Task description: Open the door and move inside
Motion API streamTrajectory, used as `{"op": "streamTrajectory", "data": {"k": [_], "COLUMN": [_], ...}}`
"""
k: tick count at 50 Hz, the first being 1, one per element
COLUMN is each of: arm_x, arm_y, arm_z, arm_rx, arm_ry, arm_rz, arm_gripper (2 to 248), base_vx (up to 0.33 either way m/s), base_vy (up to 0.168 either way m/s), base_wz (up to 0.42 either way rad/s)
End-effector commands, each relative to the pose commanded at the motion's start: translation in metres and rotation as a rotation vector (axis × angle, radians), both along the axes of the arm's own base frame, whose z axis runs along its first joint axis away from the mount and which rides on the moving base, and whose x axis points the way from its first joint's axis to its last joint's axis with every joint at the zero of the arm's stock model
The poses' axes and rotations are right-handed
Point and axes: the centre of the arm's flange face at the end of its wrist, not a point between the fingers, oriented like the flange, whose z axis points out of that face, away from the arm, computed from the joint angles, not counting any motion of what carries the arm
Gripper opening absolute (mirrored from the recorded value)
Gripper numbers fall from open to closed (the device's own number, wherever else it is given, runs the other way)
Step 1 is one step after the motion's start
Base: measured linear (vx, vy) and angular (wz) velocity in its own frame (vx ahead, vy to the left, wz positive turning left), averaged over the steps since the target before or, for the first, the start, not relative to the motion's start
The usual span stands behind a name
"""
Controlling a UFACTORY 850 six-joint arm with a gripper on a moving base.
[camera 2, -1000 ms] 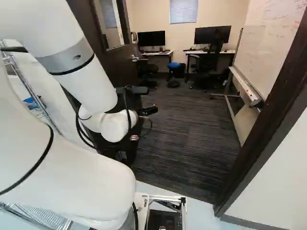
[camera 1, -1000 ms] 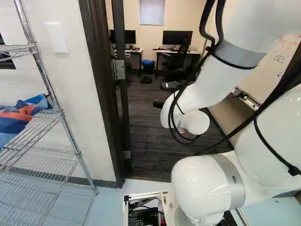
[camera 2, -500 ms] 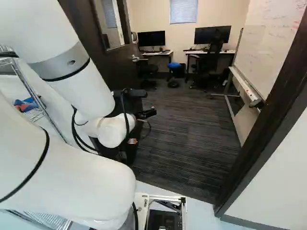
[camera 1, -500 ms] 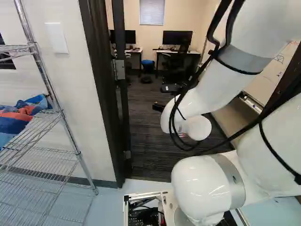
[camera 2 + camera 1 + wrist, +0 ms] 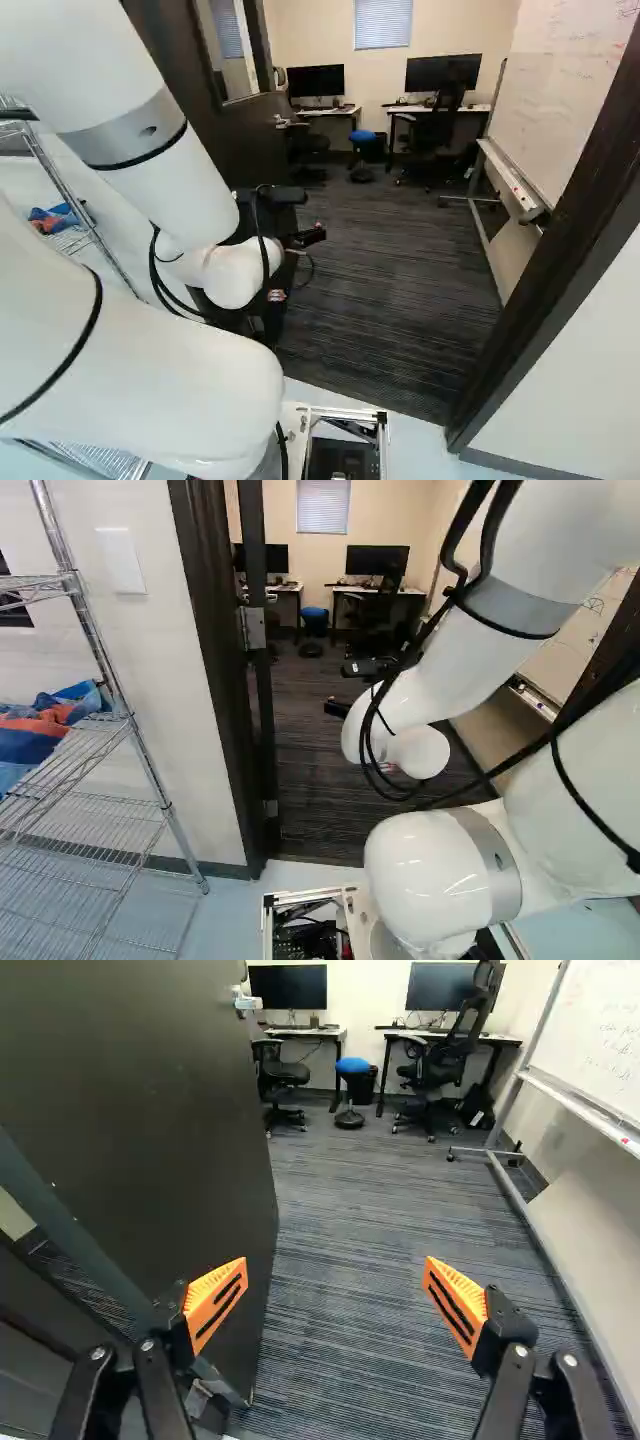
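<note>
Dark striped carpet (image 5: 350, 1220) runs toward two desks (image 5: 310, 1033) against the far wall. The door (image 5: 250, 130) stands swung open, left in the right base view. Near it, the pincer (image 5: 305, 237) is spread wide.

I view a dark striped carpet (image 5: 350, 1220) extending to two desks (image 5: 505, 1039), each supporting a monitor (image 5: 288, 987). On the beige rear wall (image 5: 312, 30), I locate a blind-covered window (image 5: 382, 22); a whiteboard (image 5: 560, 110) stands at the right of the right base view.
</note>
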Motion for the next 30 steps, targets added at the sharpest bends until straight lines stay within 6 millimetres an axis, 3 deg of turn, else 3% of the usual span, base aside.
{"op": "streamTrajectory", "data": {"k": [7,30], "arm_x": [0.0000,0.0000], "arm_y": [0.0000,0.0000], "arm_z": [0.0000,0.0000], "arm_rx": [0.000,0.000], "arm_ry": [0.000,0.000], "arm_rz": [0.000,0.000], "arm_gripper": [247,247], "base_vx": [-0.001,0.039], "base_vy": [-0.002,-0.046], "base_wz": [-0.019,-0.289]}}
